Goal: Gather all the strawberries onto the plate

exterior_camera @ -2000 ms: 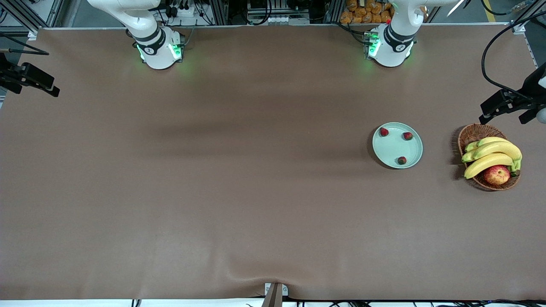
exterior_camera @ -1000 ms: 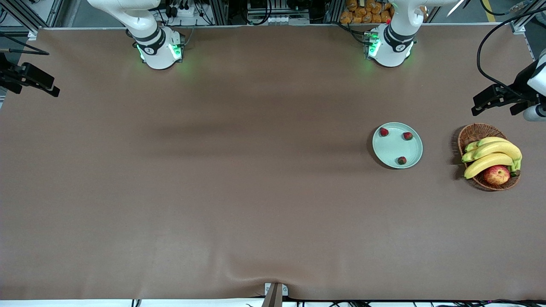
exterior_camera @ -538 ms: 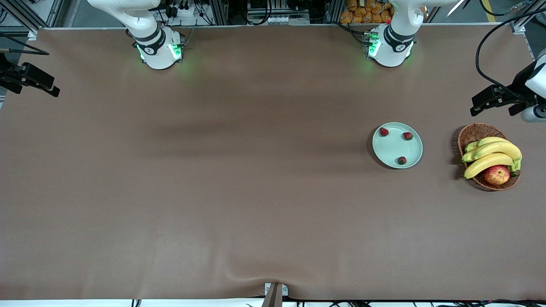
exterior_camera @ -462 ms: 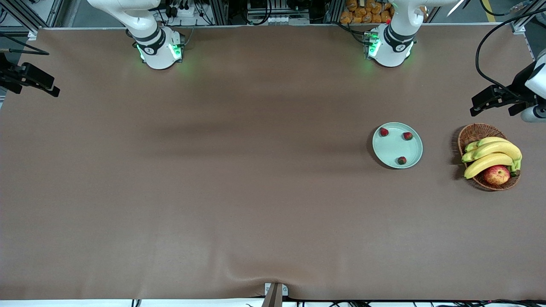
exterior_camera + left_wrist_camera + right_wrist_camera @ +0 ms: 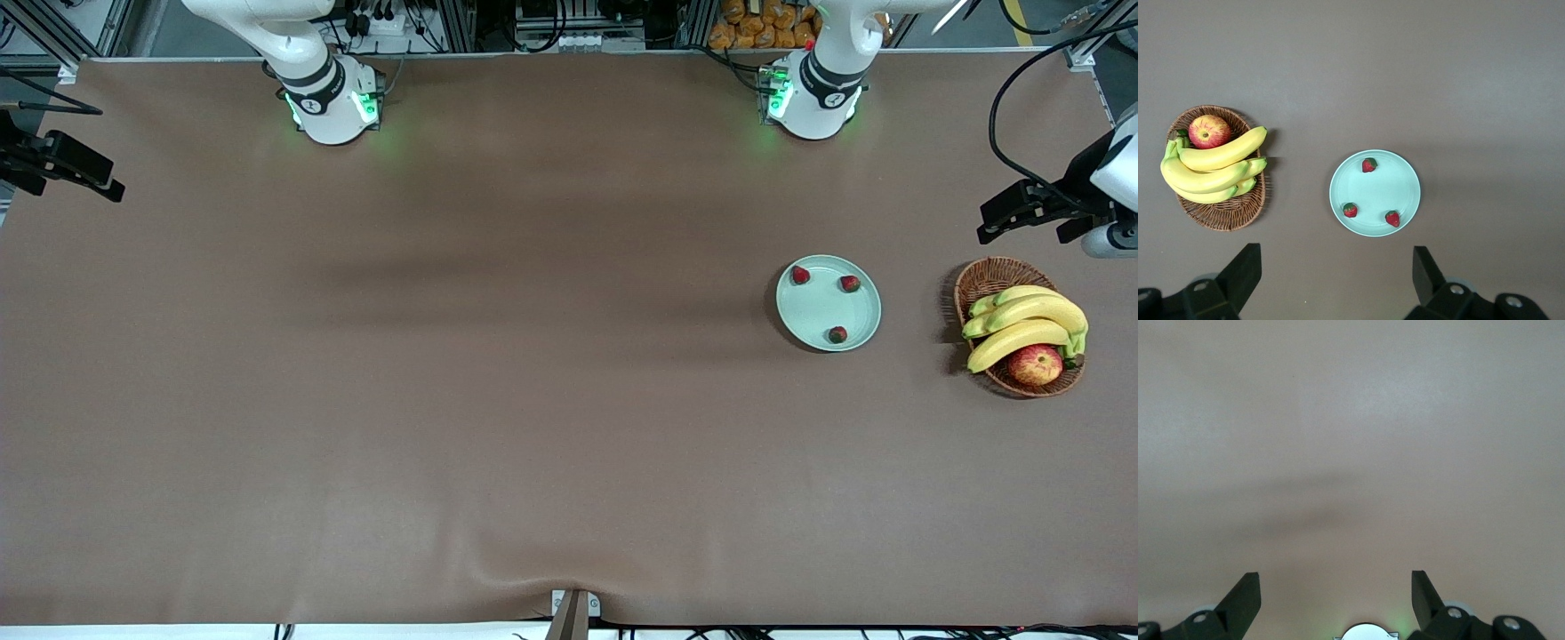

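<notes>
Three strawberries (image 5: 1369, 165) are seen resting apart on the mint-green plate (image 5: 1405, 190), a wicker basket (image 5: 1225, 215) of bananas (image 5: 1211, 170) and an apple (image 5: 1209, 131) nearby, framed by the spread fingers (image 5: 1245, 270) of the left gripper (image 5: 1335, 280).

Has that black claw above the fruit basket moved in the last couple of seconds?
Yes. The left gripper has drawn away from the basket, farther from the front camera; two seconds ago it was nearer the rim. It is open and empty.

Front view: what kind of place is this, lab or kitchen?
Most likely a robot lab bench: two fixed arm bases along one table edge, aluminium framing and cables at the table's edges, and staged props, a plate with strawberries and a fruit basket.
</notes>
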Available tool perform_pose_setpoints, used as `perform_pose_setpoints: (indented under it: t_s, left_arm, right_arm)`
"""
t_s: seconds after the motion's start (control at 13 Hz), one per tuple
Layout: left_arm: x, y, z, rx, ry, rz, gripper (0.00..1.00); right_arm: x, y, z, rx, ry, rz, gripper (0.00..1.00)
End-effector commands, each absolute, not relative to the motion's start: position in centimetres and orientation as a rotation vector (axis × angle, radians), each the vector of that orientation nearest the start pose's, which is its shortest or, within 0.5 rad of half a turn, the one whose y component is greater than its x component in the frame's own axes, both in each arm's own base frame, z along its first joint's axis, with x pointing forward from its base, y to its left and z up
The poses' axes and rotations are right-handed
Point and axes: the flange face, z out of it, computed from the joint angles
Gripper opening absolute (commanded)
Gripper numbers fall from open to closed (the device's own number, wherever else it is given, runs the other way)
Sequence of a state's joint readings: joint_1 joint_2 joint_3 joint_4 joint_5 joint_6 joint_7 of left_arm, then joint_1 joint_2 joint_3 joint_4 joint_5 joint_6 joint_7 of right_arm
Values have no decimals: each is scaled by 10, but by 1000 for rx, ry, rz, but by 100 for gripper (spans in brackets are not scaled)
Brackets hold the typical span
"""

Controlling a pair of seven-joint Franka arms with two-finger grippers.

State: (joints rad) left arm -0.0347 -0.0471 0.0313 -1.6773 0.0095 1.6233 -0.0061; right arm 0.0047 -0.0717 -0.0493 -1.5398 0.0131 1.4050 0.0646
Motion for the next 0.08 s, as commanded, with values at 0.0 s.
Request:
perform_pose_setpoints:
  t_s: [0.0]
  left_arm:
    - [547,-4,609,-3155,-15,17,100]
  right_arm:
    - [512,-22,669,-3129,150,94,100]
